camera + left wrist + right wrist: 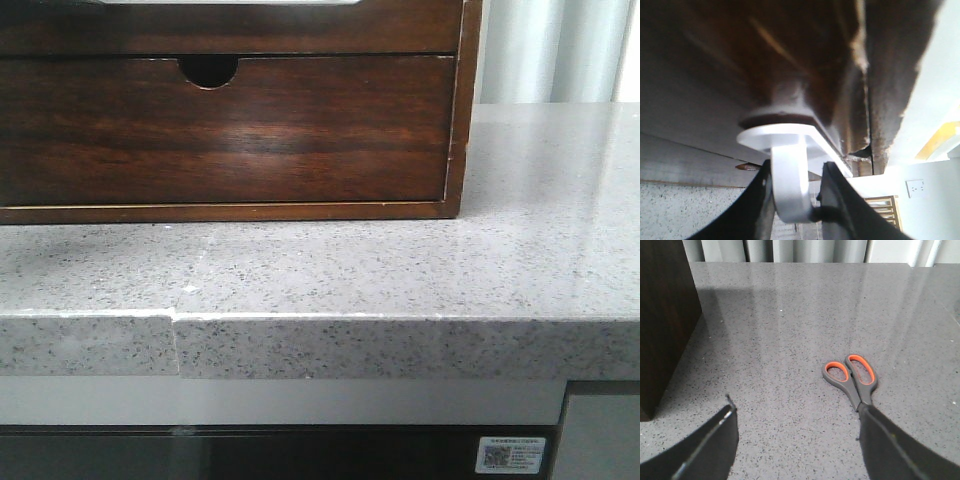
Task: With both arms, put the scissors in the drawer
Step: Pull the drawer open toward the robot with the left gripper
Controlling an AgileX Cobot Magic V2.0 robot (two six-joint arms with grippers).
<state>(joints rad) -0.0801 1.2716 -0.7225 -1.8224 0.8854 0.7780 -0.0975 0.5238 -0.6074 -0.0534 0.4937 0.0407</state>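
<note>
Left wrist view shows your left gripper (797,200) with its two dark fingers closed around a white handle (787,185), whose flat base sits against the dark wood of the drawer (790,55). You have the grip; the step in hand looks like pulling it open. Pull straight out along the slide, level, so the handle doesn't twist in the fingers.

In the right wrist view your right gripper (797,440) hangs spread wide, holding nothing. The scissors (852,377) lie flat on the counter (790,315), grey with orange-lined loops, blades hidden under the finger at about 4 o'clock. The cabinet (665,315) stands at 9 o'clock.

The front view shows only the lower notched front (225,130), shut; neither arm appears there.
</note>
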